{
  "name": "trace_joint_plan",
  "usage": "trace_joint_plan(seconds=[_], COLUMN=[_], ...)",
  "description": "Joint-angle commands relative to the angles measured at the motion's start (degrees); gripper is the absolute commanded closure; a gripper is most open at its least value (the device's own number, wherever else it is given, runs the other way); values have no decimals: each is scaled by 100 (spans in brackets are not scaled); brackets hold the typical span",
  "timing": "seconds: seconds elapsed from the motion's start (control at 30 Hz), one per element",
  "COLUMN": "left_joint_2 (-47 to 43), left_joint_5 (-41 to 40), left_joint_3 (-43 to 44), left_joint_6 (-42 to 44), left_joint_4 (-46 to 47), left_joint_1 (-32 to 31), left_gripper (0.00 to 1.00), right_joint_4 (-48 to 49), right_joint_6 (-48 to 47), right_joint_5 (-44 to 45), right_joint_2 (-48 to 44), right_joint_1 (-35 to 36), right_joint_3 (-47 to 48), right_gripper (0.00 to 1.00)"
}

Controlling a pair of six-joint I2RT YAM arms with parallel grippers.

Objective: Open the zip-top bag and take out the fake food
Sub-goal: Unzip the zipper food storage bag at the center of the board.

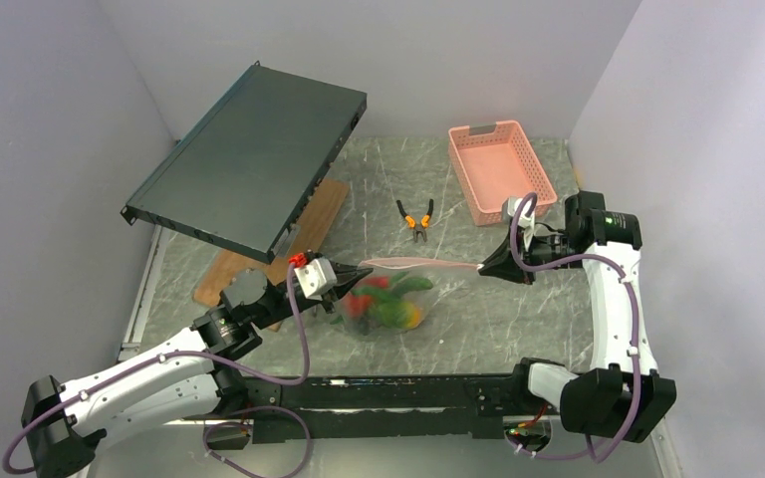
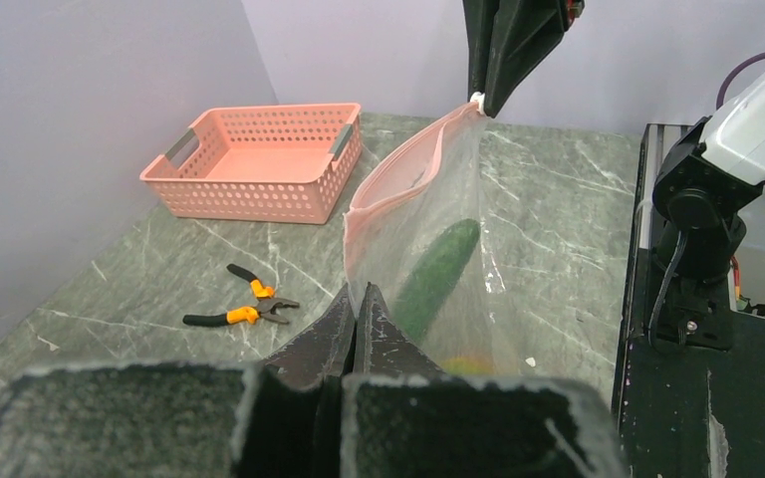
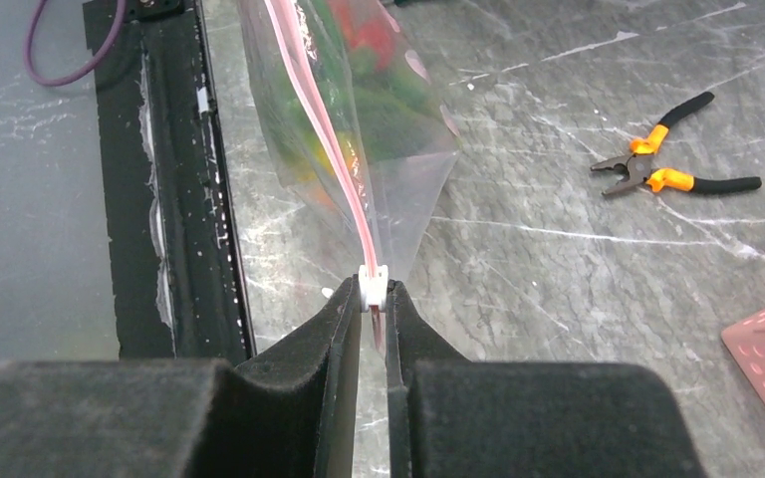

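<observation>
Grey marble table [image 1: 538, 309] from above: zip-top bag [image 1: 428, 289] hangs stretched between my two arms, fake food [image 1: 386, 307] sagging inside, pliers [image 1: 416, 217] and basket [image 1: 498, 169] well apart, open room around. Left wrist: left jaws pinched shut on the bag's corner. Right wrist: right jaws clamped on the white slider [image 3: 373, 279]; pulling harder, I judge, could slip or tear it.
</observation>
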Motion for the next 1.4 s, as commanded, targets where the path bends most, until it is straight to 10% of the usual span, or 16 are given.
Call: trace_joint_plan(seconds=[0.0, 0.23, 0.5, 0.87, 1.13, 1.37], left_joint_2=[-74, 114, 320, 528, 764, 809], left_joint_5=[-52, 190, 473, 704, 812, 906], left_joint_3=[65, 80, 245, 322, 329, 331], left_joint_6=[86, 7, -179, -506, -647, -647], left_joint_4=[359, 445, 380, 442, 640, 619], left_joint_1=[115, 180, 205, 200, 203, 205], left_gripper=[100, 100, 100, 100, 100, 100], right_joint_4=[25, 61, 36, 104, 2956, 2701], right_joint_6=[-278, -85, -40, 487, 3276, 2882], right_joint_5=[377, 412, -1013, -1243, -99, 17], right_joint_2=[49, 20, -351, 569, -22, -31], right_joint_1=[-161, -258, 11, 1175, 1982, 2009], right_joint_3=[36, 218, 5, 707, 231, 159], right_gripper=[100, 79, 4, 18, 30, 30])
